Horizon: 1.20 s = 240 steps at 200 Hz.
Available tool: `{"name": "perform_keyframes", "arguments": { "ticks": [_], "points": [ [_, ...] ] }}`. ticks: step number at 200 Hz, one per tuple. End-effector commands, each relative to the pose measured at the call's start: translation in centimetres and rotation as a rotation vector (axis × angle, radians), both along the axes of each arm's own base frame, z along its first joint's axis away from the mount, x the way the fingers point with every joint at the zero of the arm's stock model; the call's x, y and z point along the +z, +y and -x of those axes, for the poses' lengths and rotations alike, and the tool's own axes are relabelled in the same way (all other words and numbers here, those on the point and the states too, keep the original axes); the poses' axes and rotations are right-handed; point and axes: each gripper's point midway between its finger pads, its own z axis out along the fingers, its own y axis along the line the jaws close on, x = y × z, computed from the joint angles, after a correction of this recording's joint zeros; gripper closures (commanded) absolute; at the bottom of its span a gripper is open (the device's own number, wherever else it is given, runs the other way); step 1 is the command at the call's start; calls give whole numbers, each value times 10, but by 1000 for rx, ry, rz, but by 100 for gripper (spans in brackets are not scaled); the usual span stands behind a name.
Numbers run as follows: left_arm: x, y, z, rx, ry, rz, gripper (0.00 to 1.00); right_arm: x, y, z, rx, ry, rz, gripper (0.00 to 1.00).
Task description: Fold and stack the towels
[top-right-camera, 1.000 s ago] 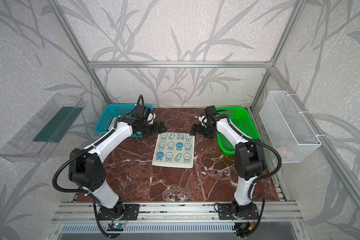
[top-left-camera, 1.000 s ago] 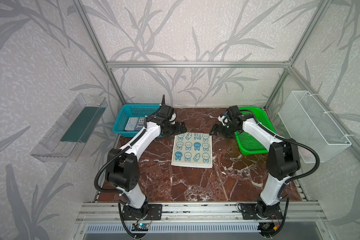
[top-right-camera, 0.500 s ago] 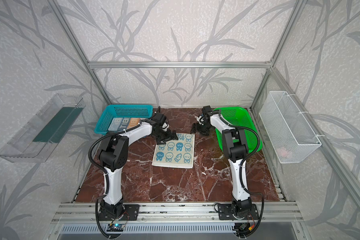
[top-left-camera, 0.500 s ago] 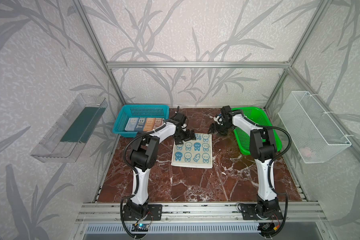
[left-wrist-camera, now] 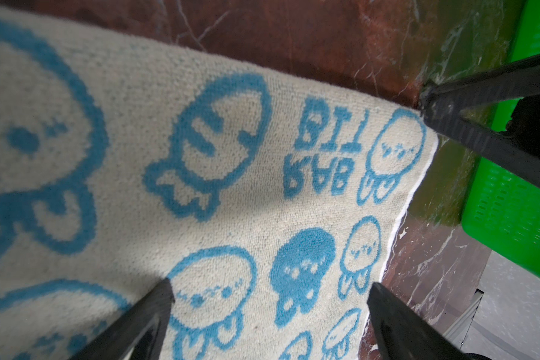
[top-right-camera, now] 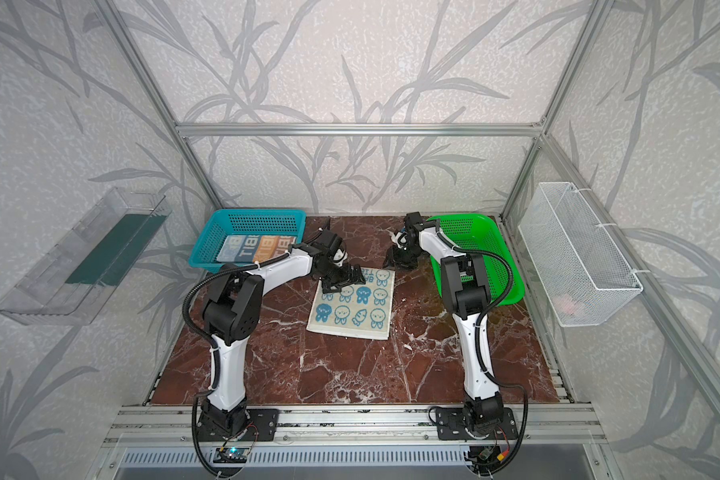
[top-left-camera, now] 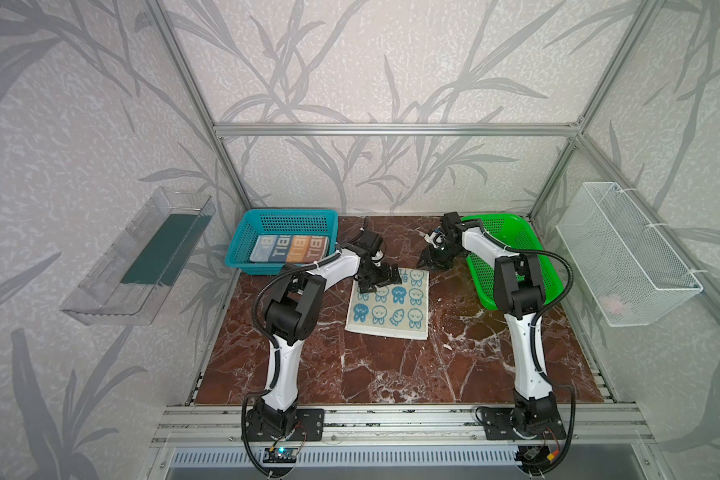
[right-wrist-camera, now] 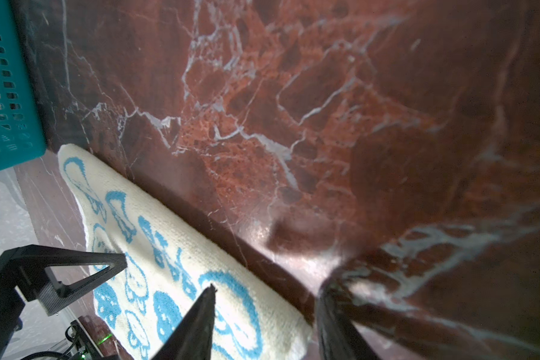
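Observation:
A cream-and-blue bunny towel [top-left-camera: 391, 311] [top-right-camera: 352, 311] lies flat in the middle of the marble table. My left gripper [top-left-camera: 377, 282] [top-right-camera: 341, 282] is low over its far left corner. In the left wrist view the towel [left-wrist-camera: 231, 202] fills the space under the left gripper [left-wrist-camera: 270, 283], whose jaws stand wide open. My right gripper [top-left-camera: 431, 262] [top-right-camera: 395, 262] is at the far right corner. In the right wrist view the right gripper [right-wrist-camera: 267, 288] straddles that corner of the towel [right-wrist-camera: 169, 255], one finger over the cloth, one over the table, with a gap left. Folded towels [top-left-camera: 292, 248] lie in the blue basket [top-left-camera: 242, 249].
A green basket [top-left-camera: 516, 249] stands at the back right, close beside the right arm. A white wire basket [top-left-camera: 624, 249] hangs on the right wall and a clear tray [top-left-camera: 142, 257] on the left wall.
My left gripper has come away from the blue basket, down onto the towel's far left corner. The right gripper's jaws have narrowed around the far right corner. The towel has shifted slightly to the right and toward the front.

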Motion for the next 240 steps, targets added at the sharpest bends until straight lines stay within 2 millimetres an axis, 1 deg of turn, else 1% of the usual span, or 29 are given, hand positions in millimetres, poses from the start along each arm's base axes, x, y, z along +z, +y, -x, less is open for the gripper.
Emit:
{"name": "perform_keyframes", "arguments": {
  "ticks": [1, 54, 70, 98, 115, 135, 154, 175, 190, 200, 208, 222, 233, 240],
  "points": [
    [-21, 2, 10, 4, 56, -25, 1, -14, -4, 11, 11, 50, 28, 53],
    [-26, 6, 15, 1, 66, -41, 1, -7, -21, 19, -24, 39, 28, 55],
    [-28, 6, 17, 2, 70, -42, 1, -8, -24, 23, -19, 41, 33, 56],
    [-31, 8, 18, 4, 74, -46, 1, -14, -25, 28, -14, 55, 38, 60],
    [-31, 8, 19, 5, 75, -45, 1, -17, -26, 27, -18, 58, 45, 65],
    [-30, 7, 19, 3, 73, -43, 1, -19, -27, 25, -23, 60, 59, 80],
    [-31, 3, 21, 9, 80, -32, 1, -16, -26, 22, -25, 54, 59, 88],
    [-31, -12, 25, 11, 85, -4, 1, -12, -28, 14, -28, 46, 72, 96],
    [-29, -25, 29, 15, 91, 22, 1, -6, -26, 6, -24, 33, 72, 100],
    [-28, -34, 32, 19, 97, 44, 1, -1, -25, 1, -19, 24, 71, 100],
    [-24, -39, 31, 23, 95, 65, 1, 2, -25, -3, -17, 17, 73, 100],
    [-12, -41, 29, 19, 78, 76, 1, 9, -25, -8, -3, 3, 83, 100],
    [3, -34, 22, 7, 42, 58, 1, 13, -26, -10, 4, -3, 92, 100],
    [13, -25, 16, 1, 20, 36, 1, 15, -26, -11, 9, -10, 97, 100]
  ]
}}
